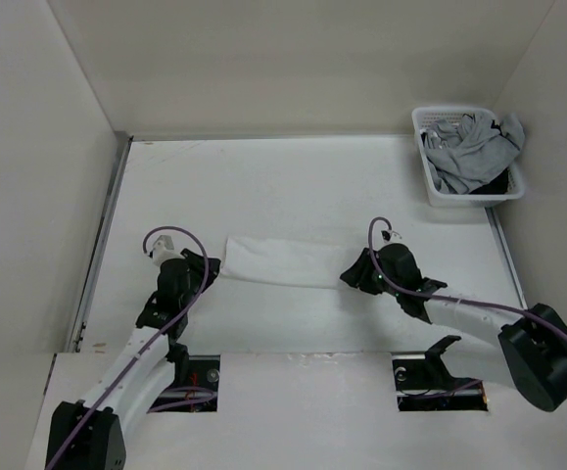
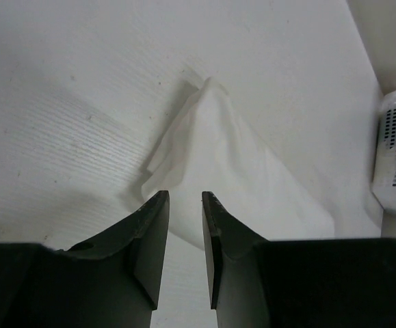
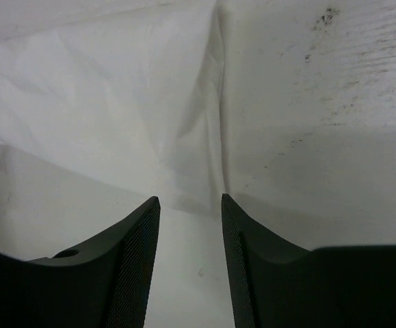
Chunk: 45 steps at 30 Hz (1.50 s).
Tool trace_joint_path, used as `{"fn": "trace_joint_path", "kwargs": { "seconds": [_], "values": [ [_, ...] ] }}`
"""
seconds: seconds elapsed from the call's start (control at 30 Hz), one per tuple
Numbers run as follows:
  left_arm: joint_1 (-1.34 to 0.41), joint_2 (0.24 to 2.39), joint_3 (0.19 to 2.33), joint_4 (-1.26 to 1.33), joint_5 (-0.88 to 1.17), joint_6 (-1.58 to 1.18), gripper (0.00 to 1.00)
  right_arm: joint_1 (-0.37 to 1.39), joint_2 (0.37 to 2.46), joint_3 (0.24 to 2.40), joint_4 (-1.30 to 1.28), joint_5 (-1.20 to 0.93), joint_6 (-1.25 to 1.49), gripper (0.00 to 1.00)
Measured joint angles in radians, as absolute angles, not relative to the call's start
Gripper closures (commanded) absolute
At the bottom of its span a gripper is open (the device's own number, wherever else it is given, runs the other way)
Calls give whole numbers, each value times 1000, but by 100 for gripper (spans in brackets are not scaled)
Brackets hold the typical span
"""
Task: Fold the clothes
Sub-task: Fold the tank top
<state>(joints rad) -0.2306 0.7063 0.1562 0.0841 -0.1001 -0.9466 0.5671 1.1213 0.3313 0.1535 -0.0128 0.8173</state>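
From above, the white garment [image 1: 275,262] lies near the middle of the table [image 1: 293,186] as a long, narrow, soft band running left to right, slightly crumpled. The left claw [image 1: 208,268] sits at its left end and the right claw [image 1: 350,278] at its right end. In the far right corner stands a white plastic basket [image 1: 469,199] holding a heap of grey garments [image 1: 474,147].

The left wrist camera shows the left claw's two dark, wedge-shaped fingers [image 2: 150,232] standing apart with a narrow gap and nothing clamped between them. Just beyond their tips the thin white cloth tapers to a point towards the far side, its edges rumpled, on a finely ribbed table surface. The basket's perforated wall shows at the right edge.

The right wrist camera shows the right claw's fingers [image 3: 133,260], with finely ridged inner pads, set wider apart and gripping nothing. The garment spreads to the left beyond them, with soft creases and one raised fold line. To the right the ribbed table is bare and carries dark specks.
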Motion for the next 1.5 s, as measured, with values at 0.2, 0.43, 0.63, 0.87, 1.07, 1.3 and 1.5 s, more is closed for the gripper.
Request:
{"fn": "trace_joint_path", "kwargs": {
  "seconds": [0.2,0.43,0.63,0.87,1.07,1.3,1.5],
  "values": [
    [-311,800,213,95,-120,-946,77,513,1320,363,298,-73,828,59],
    [-377,996,252,213,-120,-949,78,503,1467,383,454,-89,898,97],
    [-406,995,256,235,-124,-951,78,469,1351,327,444,-74,931,100],
    [-463,989,274,249,-127,-962,78,433,1022,339,205,23,866,100],
    [-483,986,280,251,-127,-971,78,515,1041,532,-2,129,779,99],
    [-483,911,279,251,-120,-978,78,743,1303,841,-117,231,716,99],
    [-452,842,266,254,-93,-984,78,896,1555,1082,-243,292,699,99]
  ]
}}
